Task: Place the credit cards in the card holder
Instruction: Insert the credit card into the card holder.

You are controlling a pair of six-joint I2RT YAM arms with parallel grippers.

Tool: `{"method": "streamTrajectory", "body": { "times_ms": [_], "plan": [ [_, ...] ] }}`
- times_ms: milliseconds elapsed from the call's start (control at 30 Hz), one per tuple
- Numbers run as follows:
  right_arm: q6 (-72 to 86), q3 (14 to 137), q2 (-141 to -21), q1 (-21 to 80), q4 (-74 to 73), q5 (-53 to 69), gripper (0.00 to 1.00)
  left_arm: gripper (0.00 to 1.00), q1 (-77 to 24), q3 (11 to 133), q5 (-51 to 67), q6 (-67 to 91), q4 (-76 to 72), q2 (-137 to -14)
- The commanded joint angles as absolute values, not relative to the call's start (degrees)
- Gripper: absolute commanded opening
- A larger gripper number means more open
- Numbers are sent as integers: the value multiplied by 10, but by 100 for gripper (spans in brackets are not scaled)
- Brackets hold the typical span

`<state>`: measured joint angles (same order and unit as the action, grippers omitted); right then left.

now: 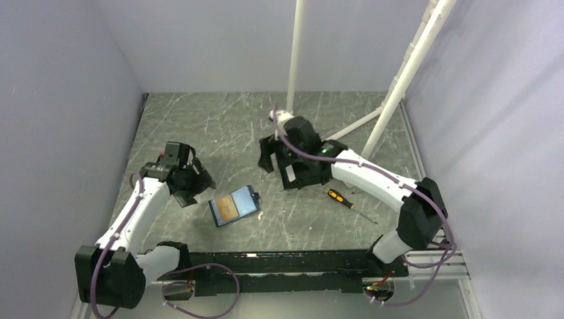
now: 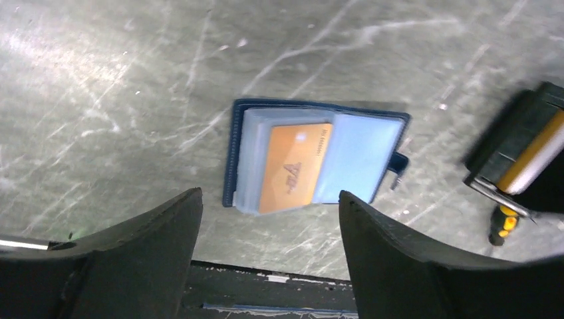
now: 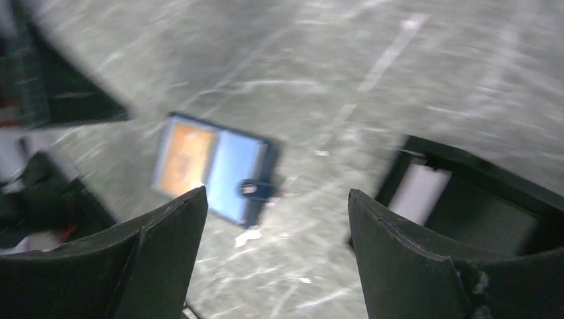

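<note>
The dark-blue card holder (image 1: 234, 205) lies open on the table between the arms, with an orange-gold credit card (image 1: 228, 207) lying on its paler inner pocket. It also shows in the left wrist view (image 2: 362, 156) with the card (image 2: 296, 167), and blurred in the right wrist view (image 3: 233, 174). A whitish card (image 3: 418, 193) lies in the black open box (image 3: 492, 199). My left gripper (image 1: 193, 181) (image 2: 269, 195) is open and empty, just left of the holder. My right gripper (image 1: 268, 159) (image 3: 277, 191) is open and empty, above the box's left side.
The black box (image 1: 302, 174) sits under my right arm. A yellow-and-black-handled screwdriver (image 1: 344, 200) (image 2: 503, 224) lies right of it. White poles (image 1: 294, 53) stand at the back. Grey walls enclose the table, and a black rail (image 1: 286, 256) runs along the front.
</note>
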<state>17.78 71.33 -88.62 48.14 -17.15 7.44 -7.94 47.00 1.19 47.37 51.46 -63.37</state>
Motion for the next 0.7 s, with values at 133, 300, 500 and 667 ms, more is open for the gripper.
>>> {"method": "streamTrajectory", "body": {
  "times_ms": [133, 300, 500, 667],
  "plan": [
    [187, 703, -940, 339, -249, 74, 86, 89, -81, 513, 123, 377, 470, -589],
    [219, 710, -993, 307, -249, 109, 88, 89, -81, 495, 133, 373, 464, -590],
    [229, 703, -1017, 303, -234, 135, 88, 90, -82, 465, 177, 380, 420, -586],
    [241, 694, -1030, 301, -216, 161, 88, 90, -84, 469, 187, 377, 416, -603]
  ]
}}
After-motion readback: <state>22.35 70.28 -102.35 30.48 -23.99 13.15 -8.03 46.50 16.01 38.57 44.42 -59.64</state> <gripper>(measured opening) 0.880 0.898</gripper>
